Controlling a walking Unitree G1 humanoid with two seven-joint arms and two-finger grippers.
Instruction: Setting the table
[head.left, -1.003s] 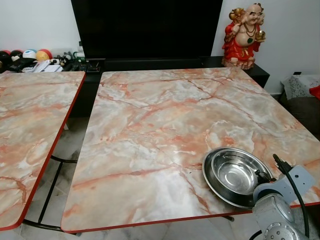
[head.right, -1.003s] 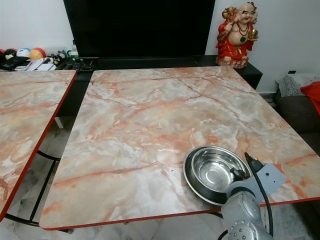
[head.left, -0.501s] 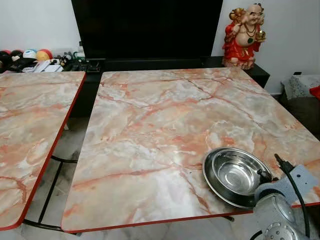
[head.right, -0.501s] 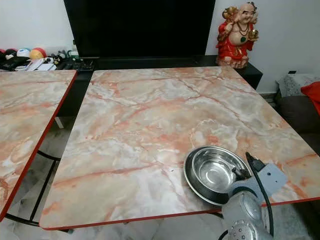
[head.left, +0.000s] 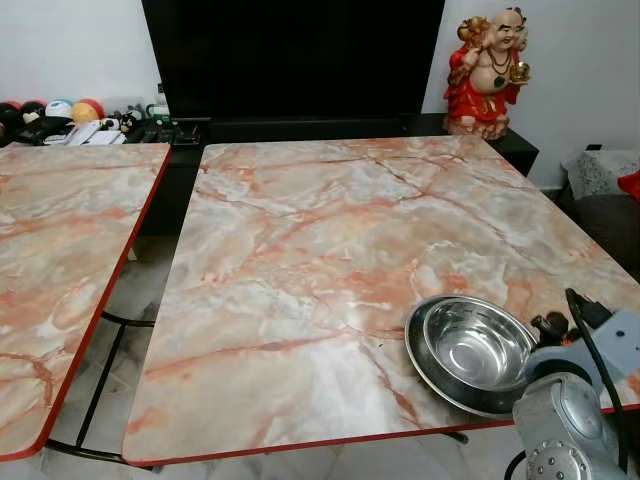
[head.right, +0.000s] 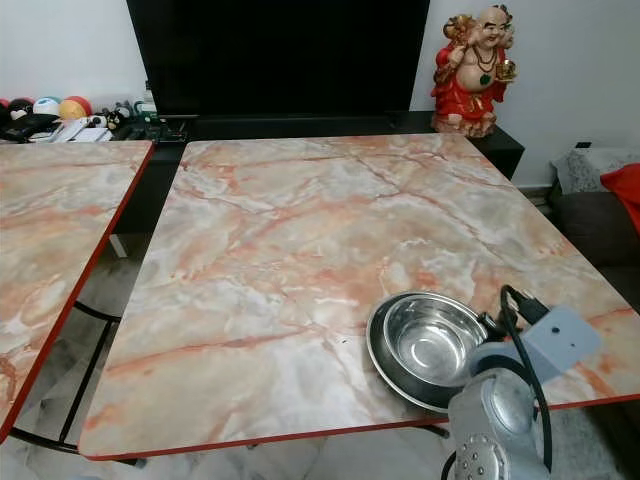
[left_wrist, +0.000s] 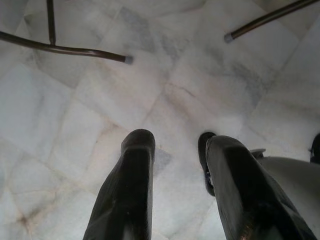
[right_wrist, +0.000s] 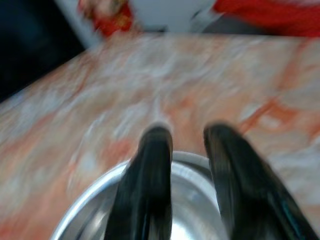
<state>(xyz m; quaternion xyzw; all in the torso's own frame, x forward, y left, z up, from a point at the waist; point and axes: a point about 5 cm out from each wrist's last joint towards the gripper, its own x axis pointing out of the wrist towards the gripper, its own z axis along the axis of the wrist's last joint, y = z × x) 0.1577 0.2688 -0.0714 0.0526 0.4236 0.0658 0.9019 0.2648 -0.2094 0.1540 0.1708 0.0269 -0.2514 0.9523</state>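
Right wrist view, blurred by motion, showed the right gripper (right_wrist: 182, 137) with its jaws parted and nothing between them, poised over the far rim of the steel bowl (right_wrist: 150, 210). The bowl (head.left: 470, 350) sat on the marble-patterned worktop (head.left: 320, 260), near the front edge at the robot's right, with the silver right arm (head.left: 570, 420) just beside it. Judged from this, the step in hand was the taking of the bowl: it appeared not yet gripped. The next move would call for lowering the gripper without knocking the rim, since the bowl lay close to the red edge, and then closing the jaws on the rim.

Left wrist view showed what the head views did not: the left gripper (left_wrist: 177, 150), jaws apart and empty, hanging idle over a pale tiled floor (left_wrist: 75, 125) with thin dark table legs (left_wrist: 65, 50). The head views showed a second worktop (head.left: 60, 260) to the left, a red figurine (head.left: 490, 70) and a dark screen (head.left: 290, 55) beyond.
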